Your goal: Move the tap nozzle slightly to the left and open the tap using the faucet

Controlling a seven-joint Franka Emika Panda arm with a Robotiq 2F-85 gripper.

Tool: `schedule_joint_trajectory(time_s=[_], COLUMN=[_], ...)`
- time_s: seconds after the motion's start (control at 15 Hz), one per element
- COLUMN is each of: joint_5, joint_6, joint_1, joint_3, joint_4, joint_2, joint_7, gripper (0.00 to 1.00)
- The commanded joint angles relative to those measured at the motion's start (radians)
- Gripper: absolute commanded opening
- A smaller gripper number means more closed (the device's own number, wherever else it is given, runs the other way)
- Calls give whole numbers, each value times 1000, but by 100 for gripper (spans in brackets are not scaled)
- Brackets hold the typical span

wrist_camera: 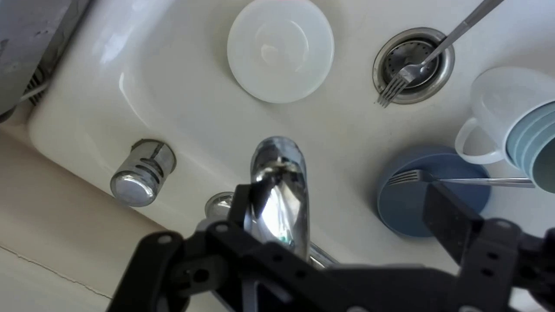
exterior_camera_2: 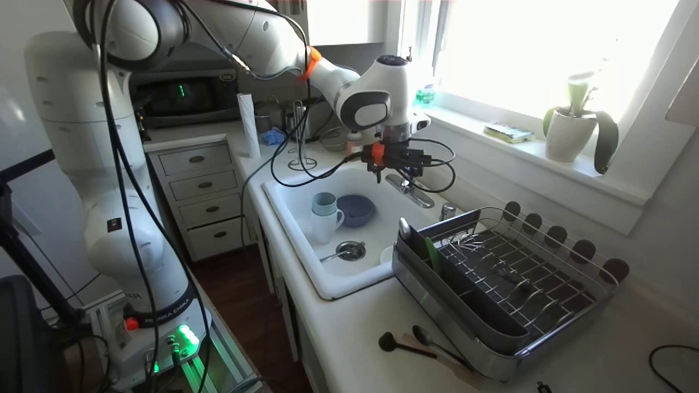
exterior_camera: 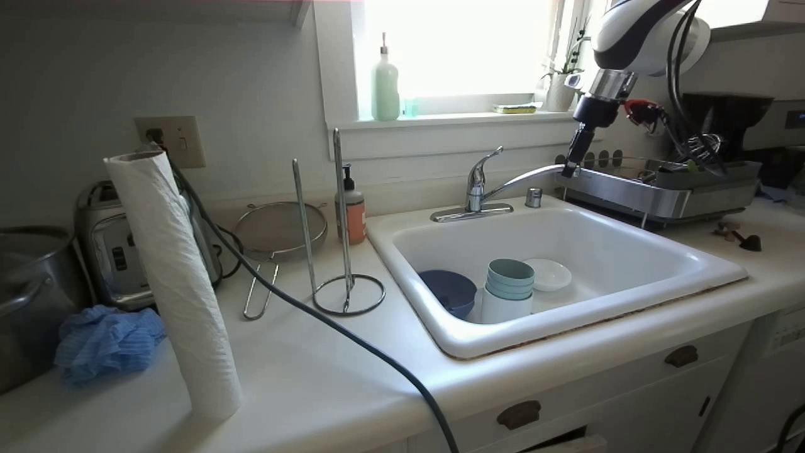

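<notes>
Over the sink (exterior_camera: 604,311), our pincer (wrist_camera: 347,203) stands spread wide, the tap nozzle (wrist_camera: 282,208) between its jaws, close by one. If we push with that jaw alone, slick chrome may slip off. Beyond, at the sink's back edge, rushing could make us overshoot the short faucet (exterior_camera: 482,163).

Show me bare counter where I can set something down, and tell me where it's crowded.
Bare counter lies between the paper roll and the black cable. Another patch lies between the sink and the black spoons. It's crowded around the pot, toaster and blue cloth, and over the sink, where the open hand is at the spout.
</notes>
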Motion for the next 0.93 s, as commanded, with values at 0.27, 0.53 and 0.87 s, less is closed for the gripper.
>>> schedule_joint_trajectory(time_s=[0.27,0.53,0.87], joint_5=[93,127,134], joint_6=[-137,-211,-178], joint_1=[4,20,49], joint_3=[65,88,121], joint_4=[-24,-30,-50], joint_2=[-40,-56,-67], joint_7=[124,248,448], gripper=[100,100,100])
